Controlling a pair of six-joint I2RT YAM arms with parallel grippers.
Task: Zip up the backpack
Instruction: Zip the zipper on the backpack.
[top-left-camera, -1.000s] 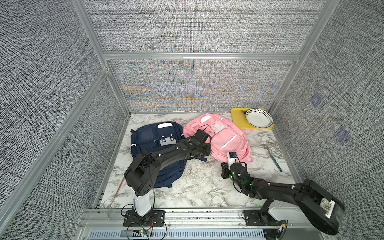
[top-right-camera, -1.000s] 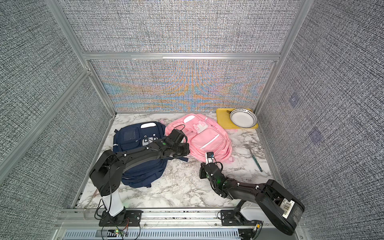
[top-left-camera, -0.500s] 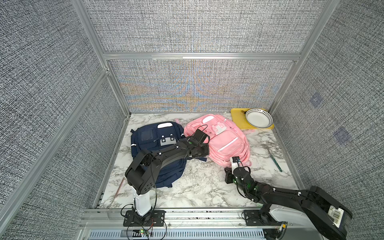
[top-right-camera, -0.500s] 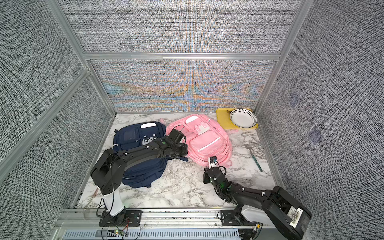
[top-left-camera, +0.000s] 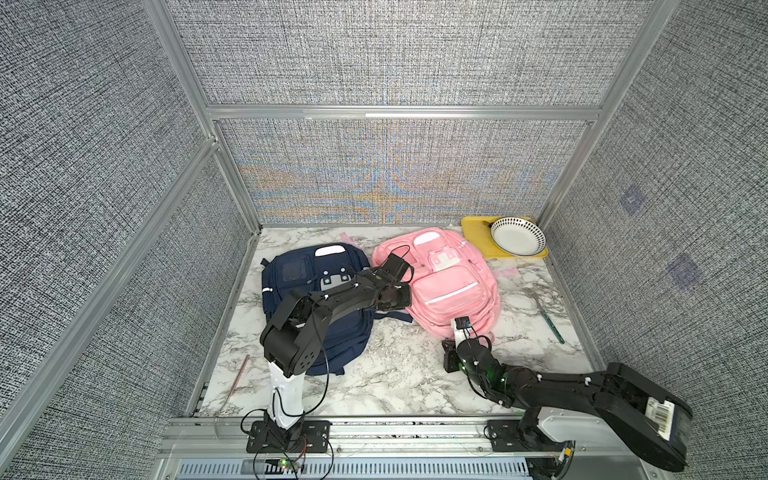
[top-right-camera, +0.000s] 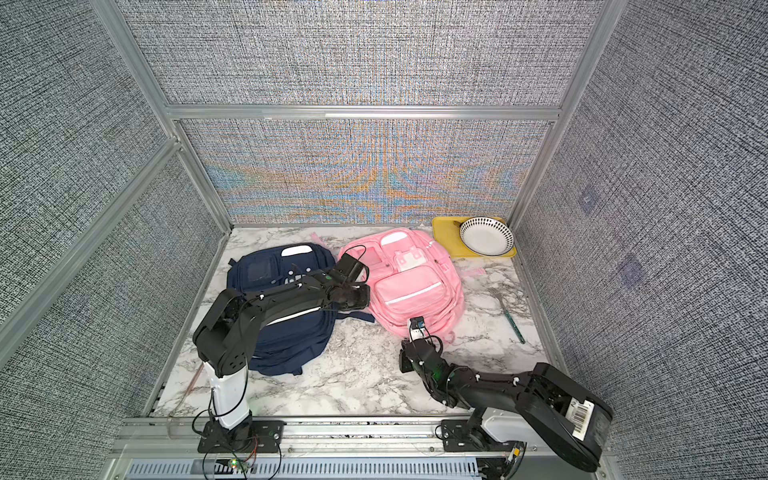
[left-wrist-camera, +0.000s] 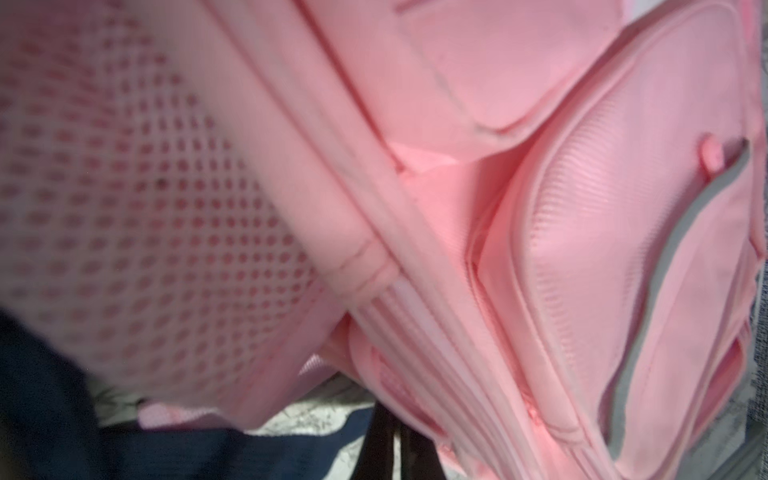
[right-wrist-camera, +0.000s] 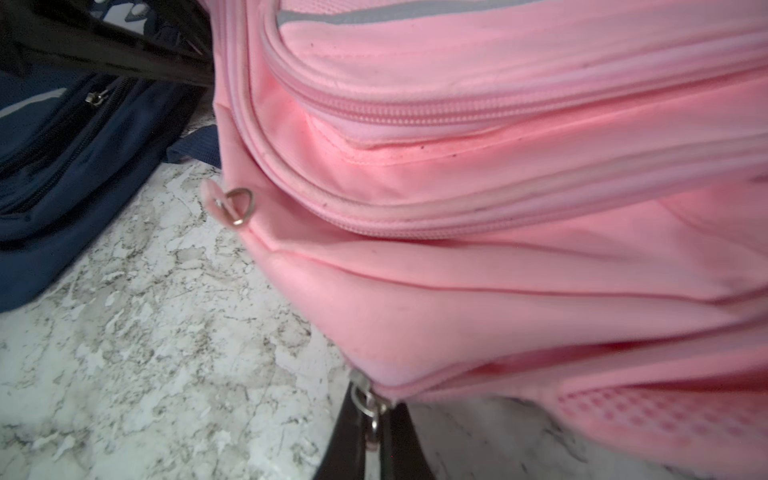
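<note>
The pink backpack (top-left-camera: 449, 286) lies flat at the centre of both top views, with the left gripper (left-wrist-camera: 390, 419) (jaws closed) at its left edge, apparently bracing it, and the right gripper (right-wrist-camera: 372, 417) at its lower edge — clamped on the zipper pull (right-wrist-camera: 362, 395), ready to draw it along.

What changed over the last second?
The right gripper, shut on the zipper pull, drew back slightly toward the table's front edge. Nothing was released or newly grasped. The left gripper stays clamped on the pink backpack. The navy backpack, bowl and fork are unmoved.
</note>
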